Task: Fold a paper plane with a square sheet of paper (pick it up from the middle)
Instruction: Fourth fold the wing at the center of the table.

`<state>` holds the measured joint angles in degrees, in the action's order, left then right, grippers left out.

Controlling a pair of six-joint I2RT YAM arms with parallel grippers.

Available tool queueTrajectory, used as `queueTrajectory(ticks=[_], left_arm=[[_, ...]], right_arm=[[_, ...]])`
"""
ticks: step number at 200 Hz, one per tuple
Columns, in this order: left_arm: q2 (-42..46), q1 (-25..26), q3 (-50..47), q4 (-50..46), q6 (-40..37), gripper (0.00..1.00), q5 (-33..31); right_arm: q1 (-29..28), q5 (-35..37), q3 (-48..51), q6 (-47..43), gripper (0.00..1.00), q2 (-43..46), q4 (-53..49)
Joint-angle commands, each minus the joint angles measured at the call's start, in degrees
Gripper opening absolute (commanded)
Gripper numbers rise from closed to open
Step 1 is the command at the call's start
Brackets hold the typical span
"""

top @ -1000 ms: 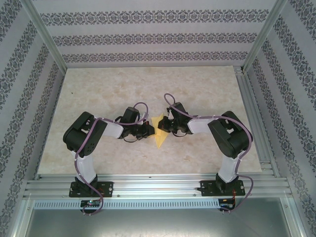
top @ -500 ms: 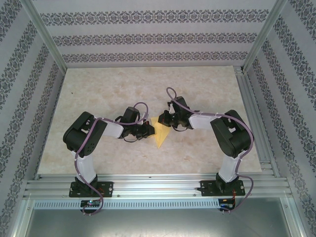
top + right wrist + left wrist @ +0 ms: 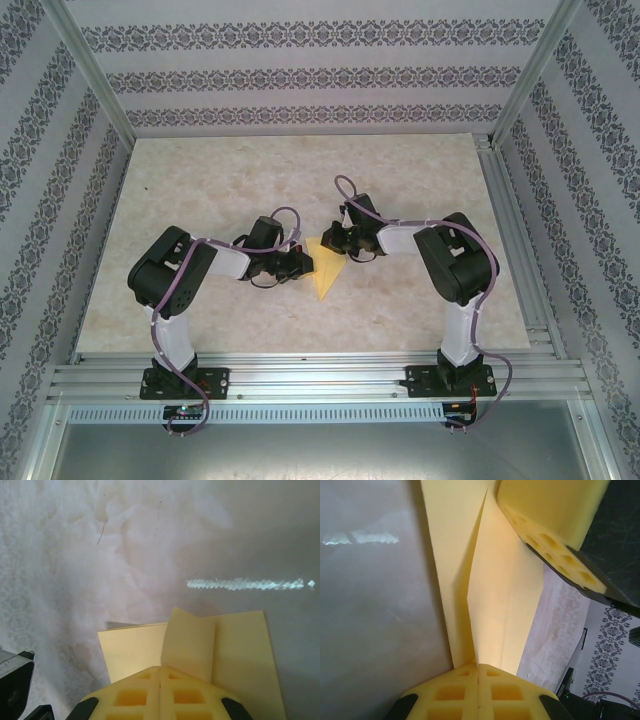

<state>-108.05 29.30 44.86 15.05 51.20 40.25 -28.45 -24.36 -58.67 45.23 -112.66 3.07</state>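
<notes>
Square sheet of paper (image 3: 326,272), lying mid-surface (image 3: 200,180), is part-folded to a tapering wedge; left pincer (image 3: 478,669) is clamped on its ridge, right pincer (image 3: 160,671) closed tight at a raised flap; remaining folds judged outstanding.

**Part-folded yellow paper plane (image 3: 326,268) at mid-tabletop (image 3: 200,180)**

The plane is plain yellow paper folded into a narrow wedge. Its sharp tip points toward the near edge and its wide end faces away. One long panel rises along a lengthwise crease, and a small flap stands up at the wide end.
</notes>
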Motion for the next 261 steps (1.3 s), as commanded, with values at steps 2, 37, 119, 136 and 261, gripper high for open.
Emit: queueTrajectory(ticks=[2, 37, 119, 136, 261], left_arm=[[-2.1, -0.5, -0.9, -6.1, -2.5, 0.00, -7.1], [-1.8, -0.6, -0.9, -6.4, -2.7, 0.00, -7.2], [-1.9, -0.6, -0.7, -6.5, -2.6, 0.00, -7.1], [-1.7, -0.6, -0.8, -6.7, -2.6, 0.00, -7.1], [0.7, -0.6, -1.0, -7.6, -1.8, 0.05, -8.1]], right_arm=[[1.3, 1.6, -1.5, -2.1, 0.03, -1.7, -1.8], [2.0, -0.4, -3.4, -3.6, 0.05, 1.4, -3.6], [2.7, -0.2, -7.0, -3.9, 0.05, -3.8, -6.9], [2.7, 0.6, -7.2, -3.9, 0.05, -4.8, -7.2], [3.0, 8.9, -15.1, -9.7, 0.12, 2.7, -19.8]])
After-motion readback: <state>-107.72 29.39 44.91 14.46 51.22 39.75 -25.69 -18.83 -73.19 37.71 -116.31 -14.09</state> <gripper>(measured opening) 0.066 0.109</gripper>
